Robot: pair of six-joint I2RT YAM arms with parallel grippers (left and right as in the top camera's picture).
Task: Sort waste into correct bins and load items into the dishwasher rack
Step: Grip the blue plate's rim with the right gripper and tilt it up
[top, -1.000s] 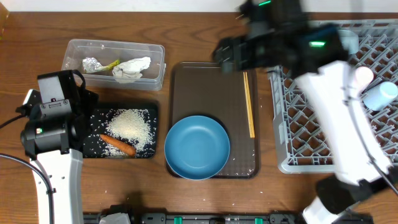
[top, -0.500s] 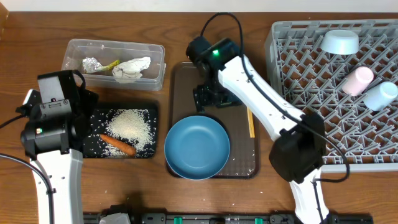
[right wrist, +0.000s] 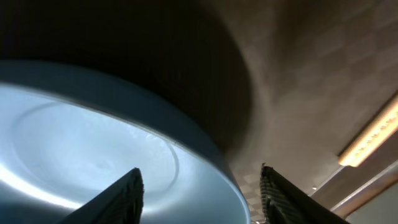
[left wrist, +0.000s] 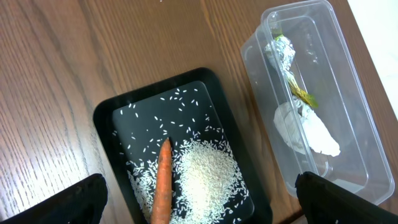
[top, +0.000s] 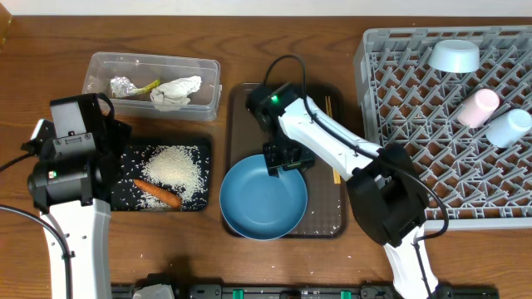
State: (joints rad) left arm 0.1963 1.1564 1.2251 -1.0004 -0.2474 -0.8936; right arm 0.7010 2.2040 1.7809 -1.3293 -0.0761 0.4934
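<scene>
Right now the large blue plate [top: 263,203] lies flat on the near half of the brown serving tray [top: 249,108], with the right gripper [top: 285,160] down at its far rim. From the right wrist view its fingers [right wrist: 127,196] stand apart on either side of that rim, one over the plate's inner face and one outside over the tray, and no pinch on it shows. Just beside them, along the tray's right edge, lie the wooden chopsticks [top: 335,176]. To the right sits the grey dishwasher rack [top: 399,124], holding the light-blue bowl [top: 454,56] upside down, a pale pinkish cup [top: 478,106] and the light-blue cup [top: 509,127]. To the left, the black tray [top: 125,199] carries the white rice [top: 174,166] and the carrot [top: 156,193]; behind it the clear tub [top: 208,83] holds the foil ball [top: 121,85], the yellow-green wrapper [top: 148,85] and the white tissue [top: 176,91]. The left gripper [left wrist: 205,202] hangs over the black tray, spread wide and holding nothing.
</scene>
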